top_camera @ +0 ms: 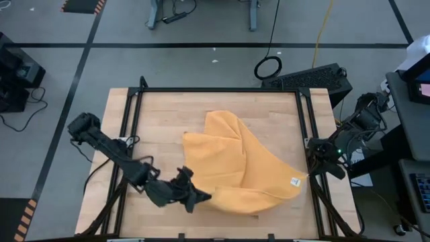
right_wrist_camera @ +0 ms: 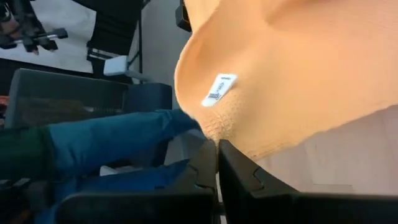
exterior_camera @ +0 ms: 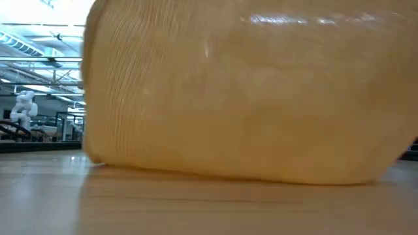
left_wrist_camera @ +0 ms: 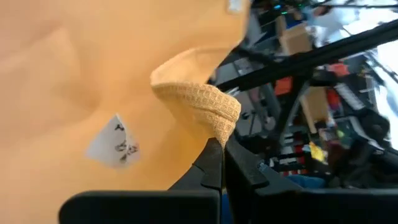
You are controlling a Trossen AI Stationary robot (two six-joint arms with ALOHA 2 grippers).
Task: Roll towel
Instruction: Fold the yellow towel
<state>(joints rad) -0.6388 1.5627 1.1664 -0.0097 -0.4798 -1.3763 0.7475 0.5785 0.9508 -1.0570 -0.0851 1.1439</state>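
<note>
Towel (top_camera: 242,168) lies crumpled mid-surface (top_camera: 168,114), stretched between left gripper (top_camera: 201,197) pinching its near-left corner and right gripper (top_camera: 310,176) pinching the tagged right corner, both equally engaged.

towel (top_camera: 235,165): matt waffle-weave cloth | table (top_camera: 168,114): smooth pale wood

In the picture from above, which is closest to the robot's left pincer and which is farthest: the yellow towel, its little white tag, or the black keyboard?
1. The towel: the left pincer is shut on its front edge, touching it.
2. The white tag: on the towel's corner on the right side, by the right pincer.
3. The black keyboard: off the table's right side, farthest.
</note>
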